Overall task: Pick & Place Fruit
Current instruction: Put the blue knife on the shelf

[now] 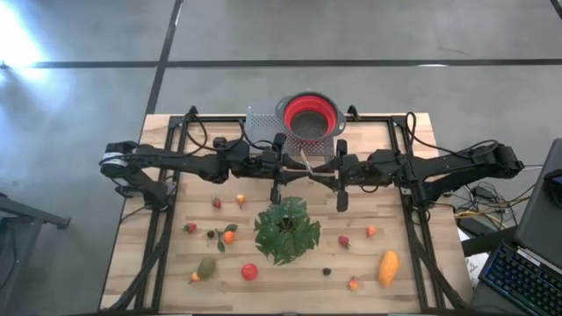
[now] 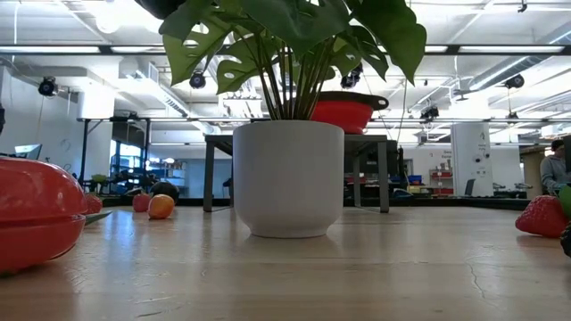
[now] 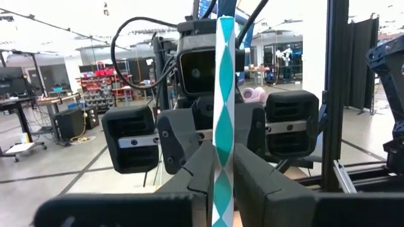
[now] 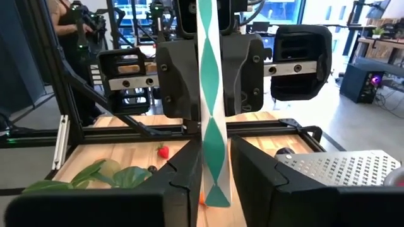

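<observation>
Both arms meet over the middle of the table [image 1: 176, 263], just in front of the red bowl [image 1: 308, 115]. The left gripper [image 3: 221, 180] is pinched tight on a thin strip with green and white diamonds [image 3: 223, 113]. The right gripper [image 4: 214, 170] is narrow around that strip too. The fruit [image 1: 387, 267] lies scattered along the near edge, around the green plant [image 1: 286, 228].

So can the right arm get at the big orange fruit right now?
Probably: the orange fruit lies in the open on that arm's side, but the right gripper is up at a striped strip.
</observation>
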